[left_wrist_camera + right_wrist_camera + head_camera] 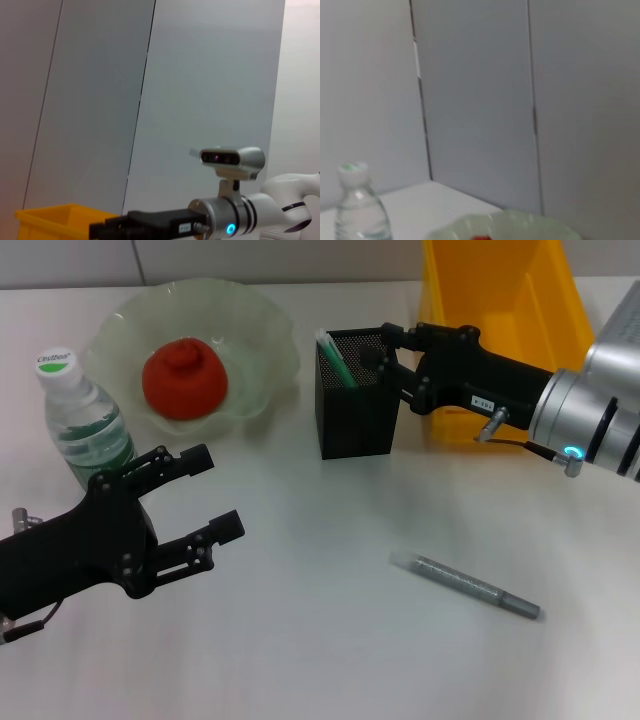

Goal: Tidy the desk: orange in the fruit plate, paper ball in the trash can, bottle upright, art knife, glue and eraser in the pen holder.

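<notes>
Black mesh pen holder point(355, 392) as landmark: right pincer point(385, 355) at its rim on trash can point(500, 300) side, its fingers partly apart. Risk: sideways nudge tips holder. Left pincer point(205, 495) spread wide, empty, well off near upright bottle point(80, 420). Orange point(183, 378) sits in fruit plate point(260, 340). Silver art knife point(475, 585) lies on surface, only head view shows it; wrist views show mostly wall.

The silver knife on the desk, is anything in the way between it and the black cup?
Nothing visible stands between them. The silver knife lies alone on bare desk, and the black mesh cup stands beyond it. The right tool hovers at the cup's rim.
</notes>
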Robot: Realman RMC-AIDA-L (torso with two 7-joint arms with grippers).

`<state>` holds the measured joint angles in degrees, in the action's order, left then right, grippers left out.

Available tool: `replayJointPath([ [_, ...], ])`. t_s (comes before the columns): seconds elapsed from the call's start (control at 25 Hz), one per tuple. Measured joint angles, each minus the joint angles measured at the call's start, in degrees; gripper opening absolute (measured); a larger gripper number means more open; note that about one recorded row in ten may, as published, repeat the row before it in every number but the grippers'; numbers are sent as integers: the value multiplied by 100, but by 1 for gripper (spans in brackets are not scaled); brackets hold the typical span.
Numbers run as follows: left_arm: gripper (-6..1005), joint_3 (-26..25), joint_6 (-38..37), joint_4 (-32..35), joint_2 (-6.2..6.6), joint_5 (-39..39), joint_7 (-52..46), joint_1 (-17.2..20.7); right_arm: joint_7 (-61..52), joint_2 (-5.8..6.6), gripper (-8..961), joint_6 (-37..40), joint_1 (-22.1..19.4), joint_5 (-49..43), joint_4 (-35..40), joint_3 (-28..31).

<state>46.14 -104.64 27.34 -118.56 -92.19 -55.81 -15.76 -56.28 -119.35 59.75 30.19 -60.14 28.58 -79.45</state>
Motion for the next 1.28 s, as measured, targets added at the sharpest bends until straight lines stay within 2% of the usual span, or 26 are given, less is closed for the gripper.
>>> replayJointPath([
  [0.08,786,0,1,0,0,1,0,0,-289,9,378,201,-101,-144,245,-5],
  [0.12,786,-2,0,0,2,3,0,0,-831,38,382,415,-242,-537,661,6],
  [0.16,786,-2,0,0,2,3,0,0,-831,38,385,415,-242,-537,661,6],
  [0.24,786,-5,-4,0,6,5,0,1,-1828,83,393,630,-409,-1328,1418,104],
  [0.4,786,-2,-2,0,8,8,0,3,-4163,106,407,1330,-496,-3561,3049,563],
  [0.48,786,-1,-2,-1,8,9,0,0,-5356,97,414,1909,-343,-4625,3785,807],
  [0.52,786,1,0,-1,8,10,0,-20,-6242,96,418,2552,-46,-5493,4320,1002],
  [0.56,786,0,1,1,9,11,0,-25,-6242,96,422,2552,-46,-5493,4320,1002],
  [0.68,786,1,2,5,9,10,0,-34,-7243,107,432,3490,515,-6477,4819,1144],
  [0.72,786,1,4,2,9,10,0,-56,-7657,108,436,3975,897,-7017,4970,1131],
  [0.76,786,0,4,-1,9,10,0,-59,-7657,108,440,3975,897,-7017,4970,1131],
  [0.88,786,1,6,-5,8,10,0,-68,-8006,56,450,4454,1366,-7645,4989,984],
  [0.92,786,0,6,-5,6,10,0,-71,-8222,27,454,4517,1590,-8015,4893,681],
  [0.96,786,0,6,-5,4,9,0,-71,-8222,27,458,4517,1590,-8015,4893,681],
  [1.12,786,0,6,-4,1,9,0,-74,-8635,12,472,4356,1963,-8433,4329,-30],
  [1.28,787,0,4,-2,0,9,0,-79,-8717,0,487,4341,2116,-8464,3988,-303],
])
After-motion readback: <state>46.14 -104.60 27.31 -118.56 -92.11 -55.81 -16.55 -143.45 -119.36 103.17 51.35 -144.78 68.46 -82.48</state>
